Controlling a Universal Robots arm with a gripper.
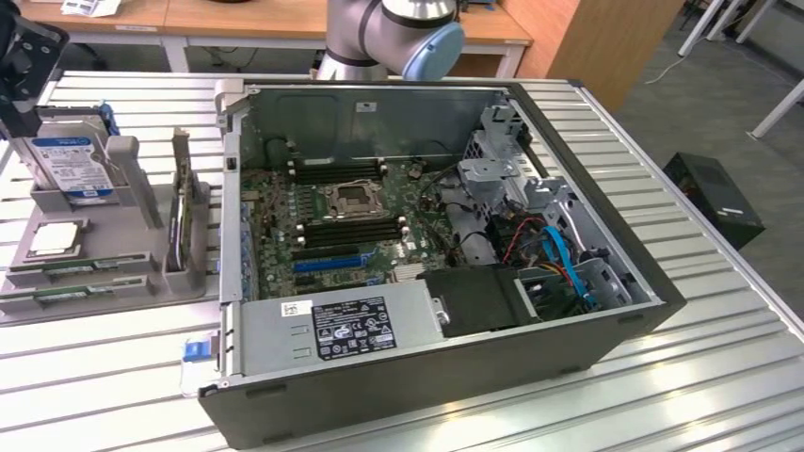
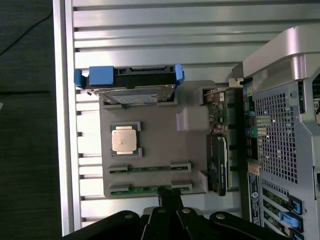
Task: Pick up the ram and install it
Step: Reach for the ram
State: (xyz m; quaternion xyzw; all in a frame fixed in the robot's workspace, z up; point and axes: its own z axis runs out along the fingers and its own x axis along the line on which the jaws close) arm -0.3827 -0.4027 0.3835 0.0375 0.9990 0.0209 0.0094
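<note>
Right now my gripper (image 2: 169, 196) is pinched tight with nothing between the fingers. In the wrist view its tips sit over the ram (image 2: 145, 190). I cannot tell from here whether they touch it.

The ram stands on edge in the outermost holder of the grey tray (image 2: 160, 145), with a second stick (image 2: 150, 169) in the holder just beside it. Further along the tray are the processor chip (image 2: 123, 139) and then the hard drive (image 2: 132, 85) with its blue end caps. The tray lies on the slatted table (image 1: 703, 377), next to the open computer case (image 1: 503, 377), and the black memory slots (image 1: 358, 226) show on the board inside it.

I judge the stick to be light and stiff, but thin and easy to damage. It should not flex in a grip, though its chips and its contact edge would not take scraping well. I would pinch it across its thickness near the middle of the upper long edge, so that it hangs level, and stay off the edge seated in the holder.

As for writing, the power supply carries a black-and-white label (image 1: 352, 325), and the hard drive has a blue-and-white one. I can read no brand or word on either.
</note>
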